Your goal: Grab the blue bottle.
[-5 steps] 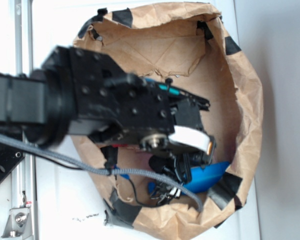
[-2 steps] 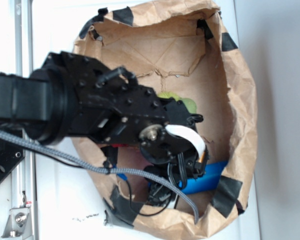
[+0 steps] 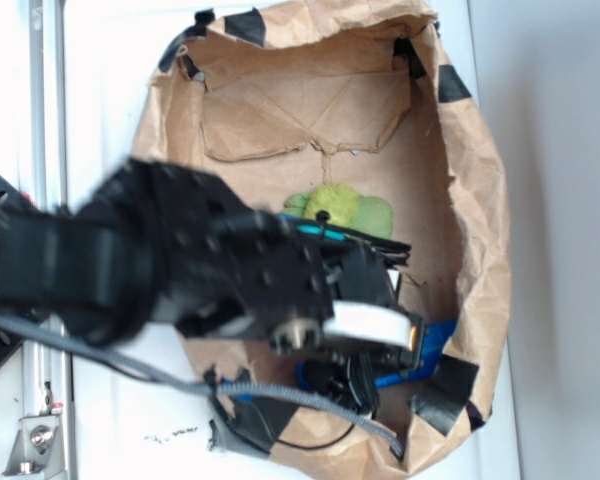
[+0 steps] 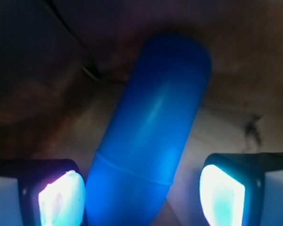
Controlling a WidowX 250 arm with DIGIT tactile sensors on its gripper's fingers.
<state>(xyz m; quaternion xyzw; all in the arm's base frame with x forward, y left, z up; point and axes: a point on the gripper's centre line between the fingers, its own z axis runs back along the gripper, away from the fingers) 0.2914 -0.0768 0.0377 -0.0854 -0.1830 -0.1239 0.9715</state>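
The blue bottle (image 4: 155, 127) lies tilted on the brown paper floor, its rounded end pointing away and up to the right. My gripper (image 4: 141, 197) is open and straddles the bottle's near part. The left pad (image 4: 61, 200) is right against the bottle's side, and the right pad (image 4: 221, 195) stands a gap away. In the exterior view only a strip of the blue bottle (image 3: 435, 342) shows at the bag's lower right, beyond the black wrist. The gripper (image 3: 345, 378) is lowered into the bag there, its fingers mostly hidden by the arm.
A crumpled brown paper bag (image 3: 480, 200) with black tape patches walls in the workspace. A green plush toy (image 3: 342, 208) lies in the bag's middle, just above the arm. A grey cable (image 3: 280, 395) trails across the bag's lower rim.
The arm has shifted toward the bag's lower rim and left, uncovering the green toy. It now hides more of the blue bottle in the exterior view.
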